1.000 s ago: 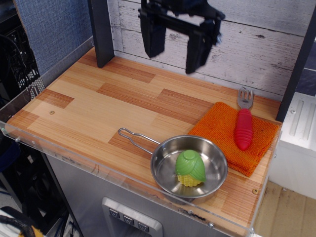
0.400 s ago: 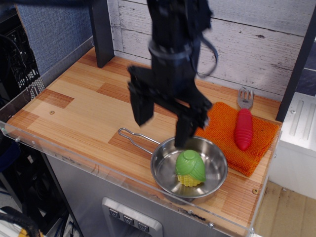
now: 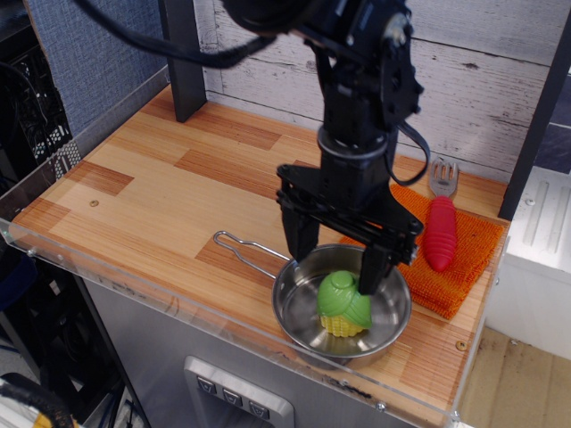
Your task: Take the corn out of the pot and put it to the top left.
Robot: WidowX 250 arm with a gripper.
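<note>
corn (image 3: 344, 304): in pot (image 3: 294, 308), husk up, near front edge of surface (image 3: 152, 187) | gripper (image 3: 337, 260): jaws spread wide, just above pot | corn between and below jaws, closer to the right-hand one

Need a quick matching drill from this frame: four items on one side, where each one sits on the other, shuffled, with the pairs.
Items:
1. corn
2. pot
3. fork
4. gripper

Places:
A. lying on the orange cloth
B. open above the pot, fingers either side of the corn
C. inside the pot
D. on the wooden table near the front edge, wire handle pointing left

Pairs: 1-C, 2-D, 3-A, 4-B
</note>
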